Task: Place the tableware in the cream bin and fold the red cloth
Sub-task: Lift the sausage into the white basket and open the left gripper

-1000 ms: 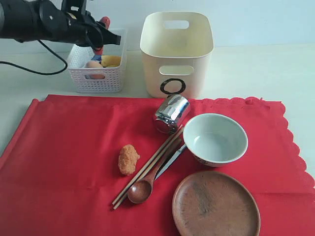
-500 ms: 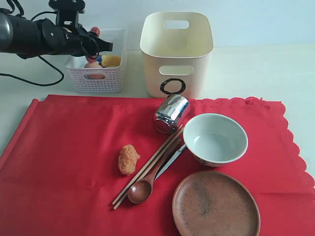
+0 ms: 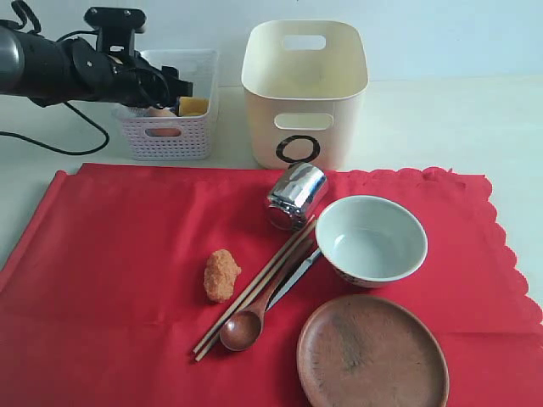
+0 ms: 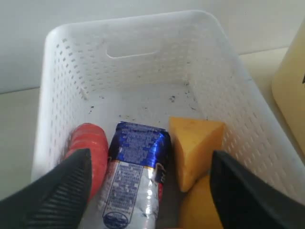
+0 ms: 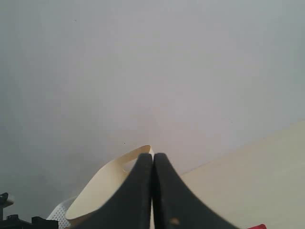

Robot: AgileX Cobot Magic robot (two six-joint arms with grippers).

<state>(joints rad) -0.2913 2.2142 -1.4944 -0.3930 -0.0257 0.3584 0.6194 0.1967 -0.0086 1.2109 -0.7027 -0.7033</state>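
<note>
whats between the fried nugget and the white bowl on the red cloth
In the exterior view, the wooden chopsticks, the wooden spoon and a slim metal utensil lie between them.

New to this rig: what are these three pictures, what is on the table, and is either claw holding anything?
It is a two-armed robot. One camera watches the table; the others sit on each wrist. On the red cloth lie a steel cup, white bowl, brown plate, wooden spoon, chopsticks, a metal-handled utensil and a fried nugget. Behind stand the cream bin and a white lattice basket of food. The left gripper hangs open over that basket; the right gripper is shut; neither holds anything.
</note>
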